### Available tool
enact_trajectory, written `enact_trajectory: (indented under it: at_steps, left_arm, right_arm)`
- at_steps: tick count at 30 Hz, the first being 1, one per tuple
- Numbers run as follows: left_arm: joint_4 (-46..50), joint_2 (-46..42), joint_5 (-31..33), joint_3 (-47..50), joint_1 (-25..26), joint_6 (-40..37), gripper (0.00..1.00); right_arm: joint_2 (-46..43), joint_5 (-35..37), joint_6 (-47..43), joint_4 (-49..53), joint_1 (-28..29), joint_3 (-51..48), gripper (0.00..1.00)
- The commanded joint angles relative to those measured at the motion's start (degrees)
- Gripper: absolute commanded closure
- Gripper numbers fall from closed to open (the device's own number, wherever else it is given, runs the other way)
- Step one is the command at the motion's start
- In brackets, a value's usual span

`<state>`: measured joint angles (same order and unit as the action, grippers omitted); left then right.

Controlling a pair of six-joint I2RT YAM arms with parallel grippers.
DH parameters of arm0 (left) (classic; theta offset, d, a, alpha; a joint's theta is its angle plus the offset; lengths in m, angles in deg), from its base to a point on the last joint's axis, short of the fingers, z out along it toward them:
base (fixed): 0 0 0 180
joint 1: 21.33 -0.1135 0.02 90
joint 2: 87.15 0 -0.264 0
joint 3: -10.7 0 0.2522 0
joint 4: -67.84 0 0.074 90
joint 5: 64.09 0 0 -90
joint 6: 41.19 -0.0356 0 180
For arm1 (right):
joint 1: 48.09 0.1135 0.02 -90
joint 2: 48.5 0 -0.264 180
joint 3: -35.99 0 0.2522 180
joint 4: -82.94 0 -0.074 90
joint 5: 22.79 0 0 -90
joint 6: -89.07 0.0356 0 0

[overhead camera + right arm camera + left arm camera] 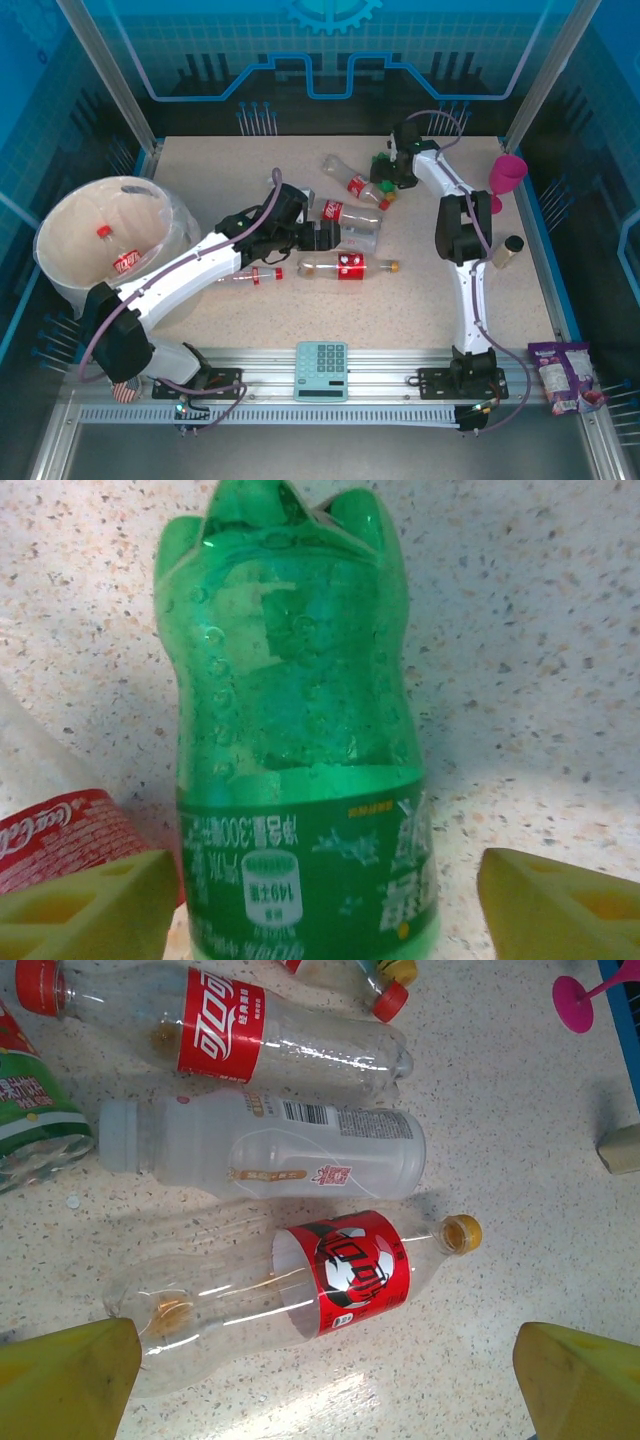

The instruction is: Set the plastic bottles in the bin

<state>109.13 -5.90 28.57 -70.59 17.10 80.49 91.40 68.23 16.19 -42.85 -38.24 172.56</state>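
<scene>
Several plastic bottles lie mid-table. My left gripper is open, its yellow fingers on either side of bare table just short of a clear bottle with a red label and yellow cap. Beyond it lie a white bottle and a red-capped cola bottle. My right gripper is open around a green bottle. Its left finger is close against the bottle and its right finger stands apart from it. The cream bin at the left holds one red-labelled bottle.
A pink goblet stands at the right edge, with a cardboard tube nearer me. A calculator rests on the front rail and a snack bag lies at the front right. A small red bottle lies under my left arm.
</scene>
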Motion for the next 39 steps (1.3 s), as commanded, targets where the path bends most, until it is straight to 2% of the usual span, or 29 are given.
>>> enact_trajectory:
  at_steps: [1,6,10,15,18,20,25,30,39]
  left_arm:
    - [-1.4,-1.1,-1.07,0.64,0.25,1.1,0.03]
    - [-3.08,0.03,-2.33,0.23,0.26,1.45,0.03]
    - [-5.73,0.17,-3.85,0.71,0.18,2.47,0.03]
    - [-15.08,0.11,-10.48,2.41,-1.14,7.7,0.03]
    - [-22.38,0.86,-13.9,3.34,-1.66,11.74,0.02]
    - [-26.42,2.22,-16.06,3.07,-1.71,13.5,0.01]
    - [-30.14,7.04,-20.27,-0.64,-2.13,13.93,0.01]
    - [-35.97,11.21,-21.55,-1.89,-2.05,16.83,0.01]
    - [-39.95,15.35,-19.34,-1.23,-1.3,19.7,0.01]
  right_arm:
    - [1.2,-0.68,0.45,2.83,0.37,1.48,0.26]
    - [1.03,-0.08,-0.46,3.57,0.1,1.08,0.33]
    - [-7.61,-0.09,-0.76,-2.65,-1.09,-8.98,0.4]
    - [-20.84,-3.05,-3.74,-6.4,-4.07,-21.01,0.42]
    - [-31.65,-7.76,-6.97,-10.4,-4.98,-32.93,0.43]
    - [-39.3,-13.71,-8.34,-14.98,-4.96,-42.28,0.48]
    - [-52.98,-26.82,-7.59,-24.01,-3.05,-58.77,0.51]
    - [-58.91,-38.37,-0.01,-33.47,-1.76,-68.53,0.5]
    - [-63.11,-43.07,5.2,-40.48,1.65,-73.87,0.49]
